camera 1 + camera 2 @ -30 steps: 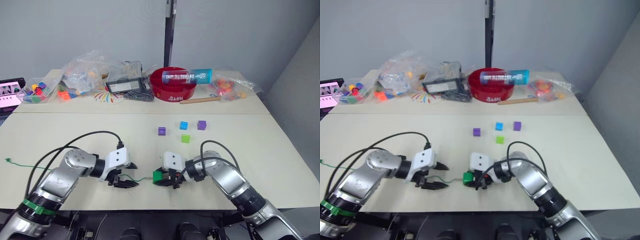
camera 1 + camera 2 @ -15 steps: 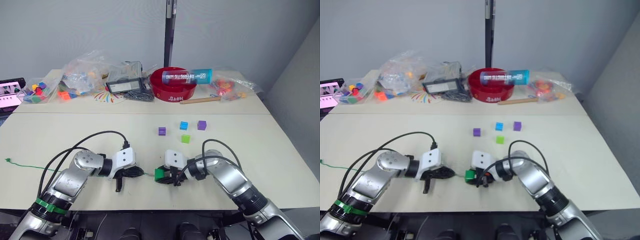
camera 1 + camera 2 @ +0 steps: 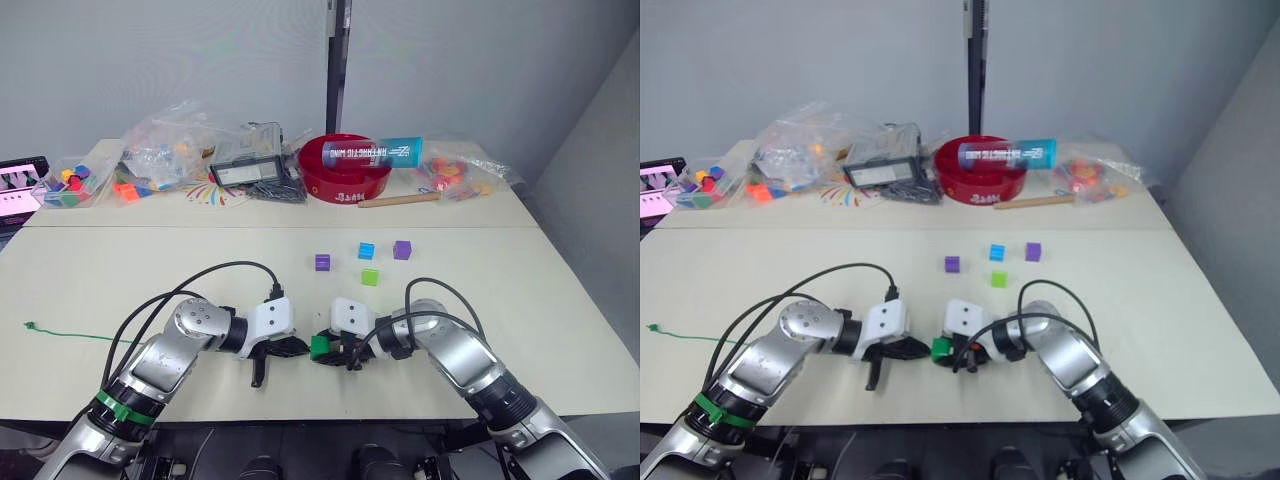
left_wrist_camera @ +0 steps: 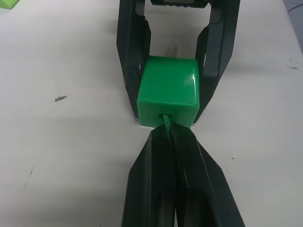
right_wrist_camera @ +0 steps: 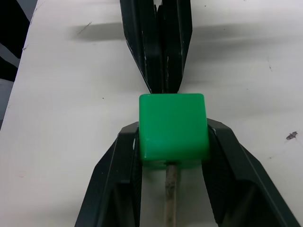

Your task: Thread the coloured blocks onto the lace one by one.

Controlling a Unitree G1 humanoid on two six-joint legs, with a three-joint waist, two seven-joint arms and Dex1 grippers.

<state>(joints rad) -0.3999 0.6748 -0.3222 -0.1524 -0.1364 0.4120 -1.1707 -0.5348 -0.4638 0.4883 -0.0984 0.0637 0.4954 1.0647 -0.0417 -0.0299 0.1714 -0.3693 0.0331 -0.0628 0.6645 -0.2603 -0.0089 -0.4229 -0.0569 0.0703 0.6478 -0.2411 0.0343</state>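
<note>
While the right gripper (image 3: 328,353) clamps the dark green block (image 4: 169,91) at the table's (image 3: 560,330) near edge, the left gripper (image 4: 171,137) pinches the lace (image 4: 166,122) entering its hole, pale tip (image 5: 170,182) poking out beyond.

Bare table (image 3: 520,290) right of four loose blocks (image 3: 370,277), clutter (image 3: 250,170) behind.
</note>
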